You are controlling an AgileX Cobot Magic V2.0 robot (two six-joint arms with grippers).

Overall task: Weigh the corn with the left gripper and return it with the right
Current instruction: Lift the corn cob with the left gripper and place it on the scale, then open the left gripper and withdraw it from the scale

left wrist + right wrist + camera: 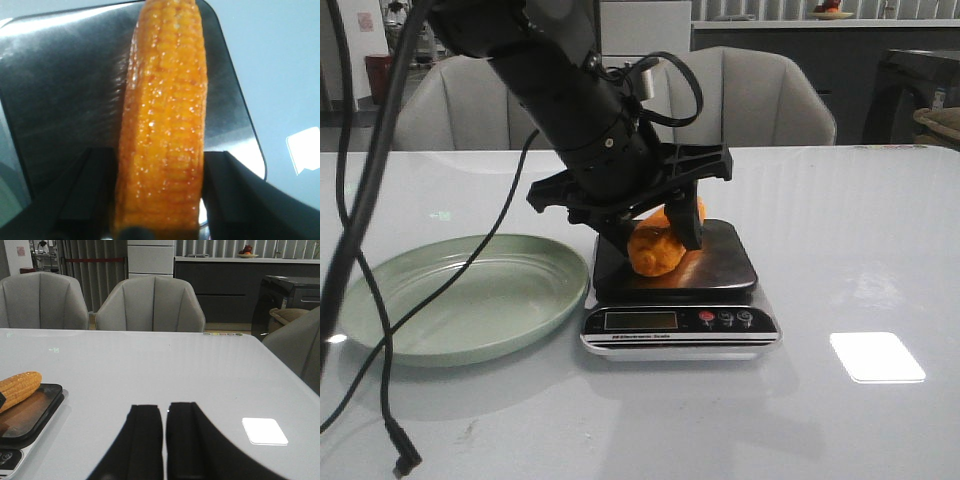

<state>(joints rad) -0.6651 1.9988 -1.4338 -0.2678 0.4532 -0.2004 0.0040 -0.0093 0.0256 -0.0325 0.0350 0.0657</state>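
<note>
Right now I see the corn (656,247) lying on the dark platform of the scale (680,325), with my left claw (650,232) straddling its near end. In the left wrist view the cob (165,125) runs straight out from between the two fingers (235,195), its long axis in line with the claw's reach; the fingers flank it closely, but I cannot tell whether they are pressing the kernels or have just let go. The cob's far end points away toward the back of the worktop (860,230) and sticks out a little past the platform's rear edge.

My right claw (165,440) hangs low over the worktop, well apart from the scale, its fingers slightly apart and empty. From it the corn (17,387) lies off to the robot's left, tip showing. I judge the return pickup will need the right claw to spread, swing left, and meet the cob across its length once the left arm clears. The green plate (460,295) sits just beside the scale.
</note>
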